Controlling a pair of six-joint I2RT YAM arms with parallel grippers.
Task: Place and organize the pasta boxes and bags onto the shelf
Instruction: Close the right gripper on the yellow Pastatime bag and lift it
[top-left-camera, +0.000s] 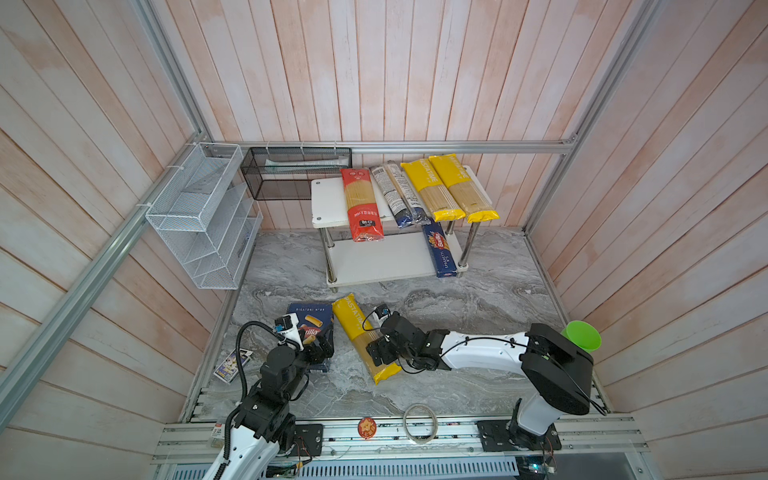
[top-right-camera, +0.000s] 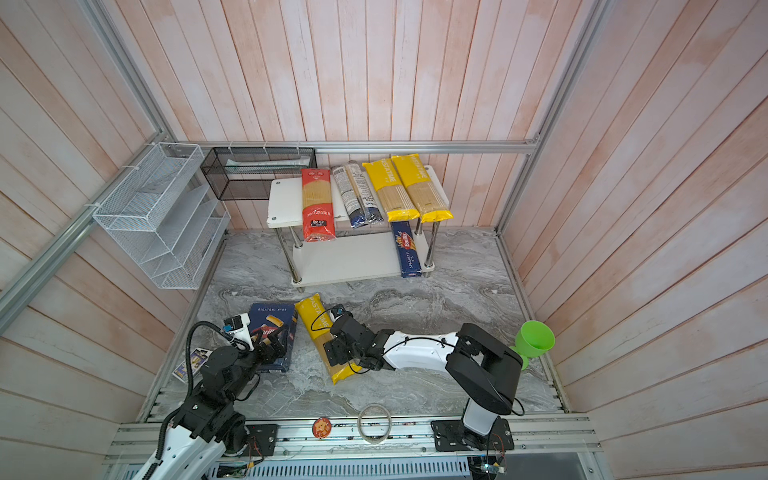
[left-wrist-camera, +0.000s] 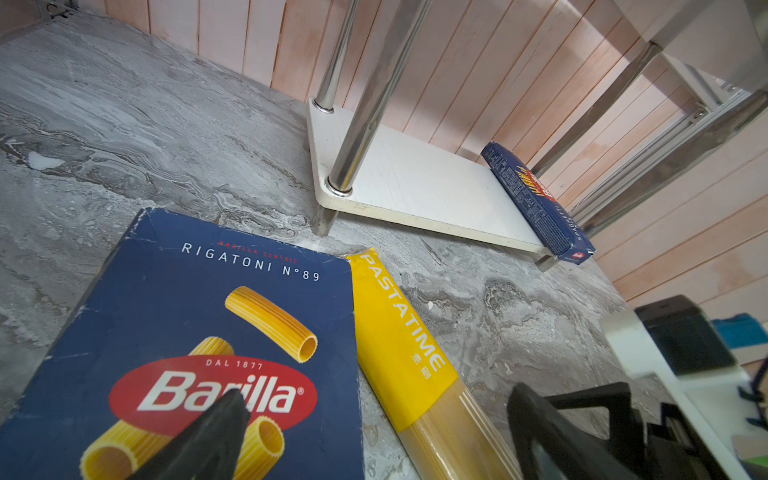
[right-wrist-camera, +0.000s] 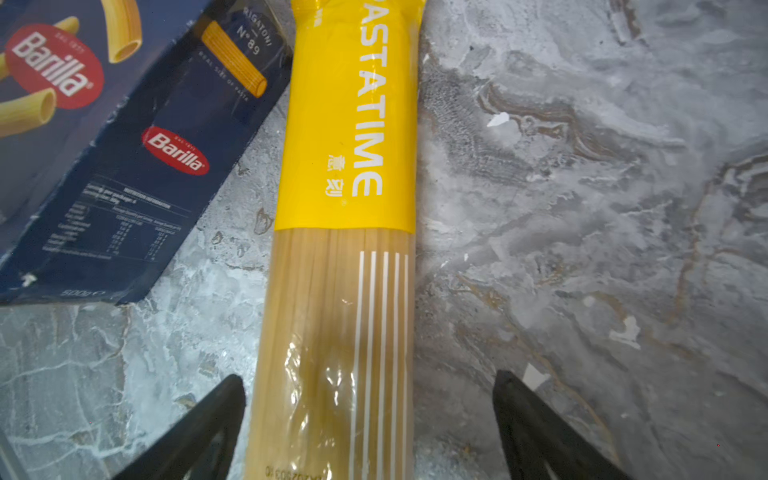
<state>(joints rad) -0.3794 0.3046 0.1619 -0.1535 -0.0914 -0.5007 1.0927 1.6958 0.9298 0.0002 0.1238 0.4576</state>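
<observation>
Yellow PASTATIME bag (top-left-camera: 348, 318) lies flat on the counter (top-left-camera: 478, 299) in both top views. It sits aslant between the shelf (top-left-camera: 332, 199) and the counter's front edge, left of the middle. The rigatoni box (top-left-camera: 307, 318) lies just beside it, towards the counter's left edge. The right end effector (top-left-camera: 379, 352) hangs over the bag's clear half, and the left end effector (top-left-camera: 322, 348) is over the box's near corner. On the shelf's upper board lie the red bag (top-left-camera: 360, 203), the clear bag (top-left-camera: 397, 193) and two more yellow bags (top-left-camera: 432, 187). The spaghetti box (top-left-camera: 440, 249) is at the lower board's right end.

In the left wrist view the bag's printed end comes up to the box's far corner, touching or nearly so. The left end effector is released, with one finger over the box's logo and the other beyond the bag.

In the right wrist view the right end effector is released and grasps nothing. Its fingers (right-wrist-camera: 224, 409) straddle the bag's clear part, one just beside the film and the other well apart.

The film shows glare and wrinkles, so it is probably slick and thin. The packed strands should keep the bag fairly stiff and light, but they are brittle. Taking it near mid-length, across its narrow width and with a gentle squeeze, looks safest. A hold at either end could let it droop or slip.
</observation>
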